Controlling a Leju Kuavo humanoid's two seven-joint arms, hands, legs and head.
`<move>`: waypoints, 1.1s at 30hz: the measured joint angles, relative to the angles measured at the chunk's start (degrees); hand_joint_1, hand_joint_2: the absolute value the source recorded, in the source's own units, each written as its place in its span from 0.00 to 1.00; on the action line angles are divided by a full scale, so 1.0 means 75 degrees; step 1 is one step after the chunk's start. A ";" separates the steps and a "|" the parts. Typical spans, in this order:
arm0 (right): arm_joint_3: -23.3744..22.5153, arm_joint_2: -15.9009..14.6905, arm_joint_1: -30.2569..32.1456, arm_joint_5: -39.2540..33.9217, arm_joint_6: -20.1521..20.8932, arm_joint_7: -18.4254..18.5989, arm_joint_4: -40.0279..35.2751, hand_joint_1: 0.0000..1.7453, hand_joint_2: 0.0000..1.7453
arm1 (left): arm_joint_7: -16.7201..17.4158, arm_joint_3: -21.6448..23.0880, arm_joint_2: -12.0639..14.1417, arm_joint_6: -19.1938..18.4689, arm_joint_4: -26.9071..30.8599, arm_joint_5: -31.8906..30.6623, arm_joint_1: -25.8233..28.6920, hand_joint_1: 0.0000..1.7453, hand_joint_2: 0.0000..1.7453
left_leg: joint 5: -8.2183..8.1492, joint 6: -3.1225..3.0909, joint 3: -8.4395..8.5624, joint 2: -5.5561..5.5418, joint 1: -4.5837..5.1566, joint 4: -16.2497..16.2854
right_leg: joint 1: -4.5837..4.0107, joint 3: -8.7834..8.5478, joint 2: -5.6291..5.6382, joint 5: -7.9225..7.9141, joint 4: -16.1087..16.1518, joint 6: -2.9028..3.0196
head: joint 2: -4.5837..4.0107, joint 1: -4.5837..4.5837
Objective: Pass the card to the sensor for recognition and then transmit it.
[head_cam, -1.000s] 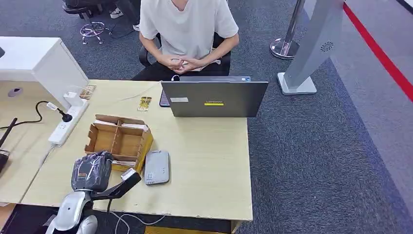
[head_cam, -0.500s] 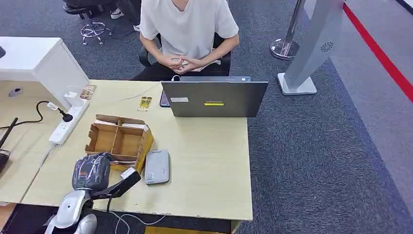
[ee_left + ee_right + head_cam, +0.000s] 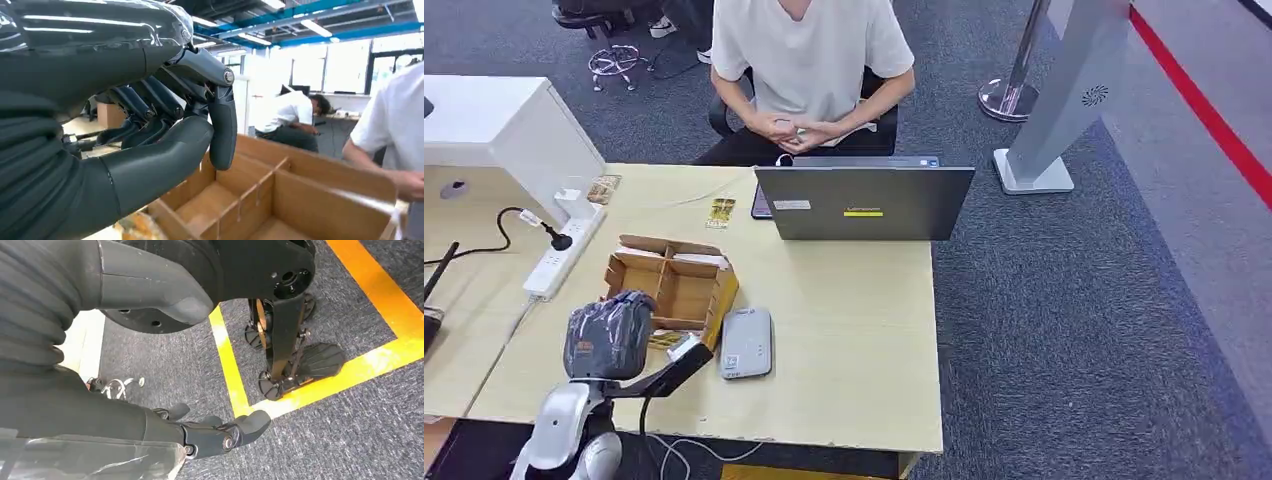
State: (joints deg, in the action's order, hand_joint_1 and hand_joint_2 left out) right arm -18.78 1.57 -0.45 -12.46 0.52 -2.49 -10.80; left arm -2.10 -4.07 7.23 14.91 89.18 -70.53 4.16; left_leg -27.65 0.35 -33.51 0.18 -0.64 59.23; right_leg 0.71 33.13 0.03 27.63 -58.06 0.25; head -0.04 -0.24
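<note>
Room: grey carpet with a red stripe at the far right; a person (image 3: 809, 60) in a white shirt sits at the desk's far edge, hands clasped.
Desk (image 3: 854, 340): pale wood top, carrying everything below.
Laptop (image 3: 864, 203): at the far edge, lid back towards the robot.
Box (image 3: 674, 285): open cardboard box with dividers, left of the desk's middle, near the front edge.
Sensor (image 3: 746, 342): flat grey reader lying just right of the box's near corner.
Card (image 3: 667, 339): a yellowish card lies at the box's near side, between the left hand and the sensor; its detail is too small to read.
Second card (image 3: 721, 212): small patterned card near the far edge, left of the laptop.
Power strip (image 3: 559, 255): white, along the left edge, with a black plug in it.
Left hand (image 3: 607, 337): over the box's near left corner; in the left wrist view its fingers (image 3: 222, 125) curl in to the thumb above a compartment, nothing visibly held.
Right hand (image 3: 220, 432): hanging above the carpet, fingers loosely spread, holding nothing.
</note>
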 joint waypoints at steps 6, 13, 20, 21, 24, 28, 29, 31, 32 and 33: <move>-0.0018 0.0000 0.0000 0.0012 -0.0003 0.0000 0.0000 0.00 1.00 | -0.0003 0.0000 -0.0003 -0.0006 0.0329 0.0020 0.0045 1.00 1.00 | 0.0000 0.0000 0.0001 0.0000 0.0000 0.0000 | 0.0000 0.0001 0.0000 0.0000 -0.0001 0.0000 | 0.0000 0.0000; -0.0076 0.0000 0.0000 0.0058 -0.0003 0.0015 0.0000 0.00 1.00 | -0.0006 0.0000 0.0000 0.0009 0.0472 0.0020 0.0058 1.00 1.00 | 0.0000 0.0000 0.0000 0.0000 0.0000 0.0000 | 0.0000 0.0000 0.0000 0.0000 -0.0001 0.0000 | 0.0000 0.0000; -0.0125 0.0000 -0.0001 0.0081 0.0000 0.0015 0.0000 0.00 1.00 | -0.0151 0.0000 0.0011 -0.0015 0.0478 0.0125 0.0069 0.00 1.00 | 0.0000 0.0000 -0.0001 0.0000 0.0000 0.0000 | 0.0000 0.0001 0.0000 0.0000 0.0000 0.0000 | 0.0000 0.0000; -0.0128 0.0000 -0.0001 0.0087 0.0000 0.0015 0.0000 0.00 1.00 | -0.0160 0.0000 0.0012 -0.0015 0.0478 0.0143 0.0076 0.00 1.00 | 0.0000 0.0000 0.0000 0.0000 0.0000 0.0000 | 0.0000 0.0001 0.0000 0.0000 0.0000 0.0000 | 0.0000 0.0000; -0.0143 0.0000 -0.0001 0.0096 -0.0003 0.0015 0.0000 0.00 1.00 | -0.0163 0.0000 0.0009 -0.0015 0.0478 0.0172 0.0097 0.00 1.00 | 0.0000 0.0000 -0.0001 0.0000 0.0000 0.0000 | 0.0000 0.0001 0.0000 0.0000 0.0000 0.0000 | 0.0000 0.0000; -0.0175 0.0000 -0.0002 0.0117 -0.0015 0.0017 0.0000 0.00 1.00 | -0.0254 0.0012 0.0009 -0.0020 0.0498 0.0198 0.0157 0.00 1.00 | 0.0000 0.0000 0.0000 0.0001 0.0000 0.0000 | 0.0000 0.0001 0.0001 0.0000 0.0000 0.0000 | 0.0000 0.0000; -0.0181 0.0000 -0.0002 0.0117 -0.0015 0.0020 0.0000 0.00 1.00 | -0.0277 0.0023 0.0009 -0.0026 0.0524 0.0207 0.0189 0.00 1.00 | 0.0000 0.0000 0.0000 0.0001 0.0000 0.0000 | 0.0000 0.0001 0.0001 0.0000 0.0000 0.0000 | 0.0000 0.0000; -0.0192 0.0000 -0.0003 0.0117 -0.0012 0.0026 0.0000 0.00 1.00 | -0.0303 0.0064 0.0015 -0.0070 0.0579 0.0242 0.0254 0.00 1.00 | 0.0000 0.0000 -0.0001 0.0001 0.0000 0.0000 | 0.0000 0.0002 0.0001 0.0000 0.0000 0.0000 | 0.0000 0.0000; -0.0192 0.0000 -0.0003 0.0117 -0.0012 0.0026 0.0000 0.00 1.00 | -0.0309 0.0079 0.0015 -0.0076 0.0594 0.0265 0.0273 0.00 1.00 | 0.0000 0.0000 -0.0001 0.0001 0.0000 0.0000 | 0.0000 0.0001 0.0001 0.0000 0.0000 0.0000 | 0.0000 0.0000; -0.0195 0.0000 -0.0003 0.0120 -0.0012 0.0026 0.0000 0.00 1.00 | -0.0309 0.0087 0.0015 -0.0087 0.0612 0.0271 0.0285 0.00 1.00 | 0.0000 0.0000 -0.0001 0.0001 0.0000 0.0000 | 0.0000 0.0001 0.0001 0.0000 0.0000 0.0000 | 0.0000 0.0000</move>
State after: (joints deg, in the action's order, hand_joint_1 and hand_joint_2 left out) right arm -20.24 1.57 -0.48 -11.56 0.44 -2.30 -10.80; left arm -4.42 -3.41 7.34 14.25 93.77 -68.50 6.29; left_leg -27.65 0.35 -33.52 0.18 -0.64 59.23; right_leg 0.71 33.15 0.03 27.63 -58.06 0.25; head -0.04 -0.24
